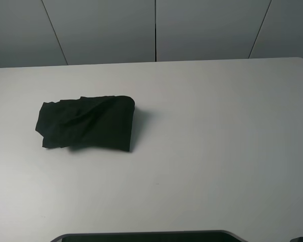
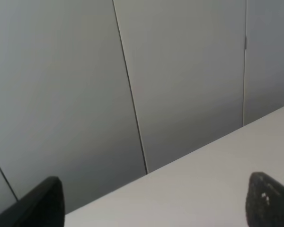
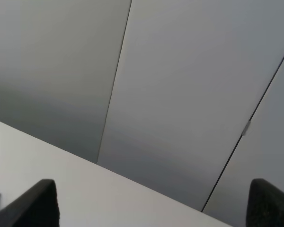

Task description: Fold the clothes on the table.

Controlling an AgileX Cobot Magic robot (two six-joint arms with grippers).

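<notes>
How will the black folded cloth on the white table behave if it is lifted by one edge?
The black folded cotton shirt will probably droop and unfold, since its creased layers lie loosely stacked. It looks light for its size. Pushed across the smooth white table, it would likely bunch up rather than slide whole.

Readable text: none in any view.
Shirt (image 1: 86, 123): a black bundle on the counter (image 1: 217, 151), no print or neck label showing on the faces turned up.
Counter: plain white, no marks or numbers.
Wall panels (image 1: 202, 27): plain grey, no signs.
Pincer fingertips (image 2: 267, 203): a few pale specks on one dark tip in the left wrist view, too small to read as characters.
</notes>
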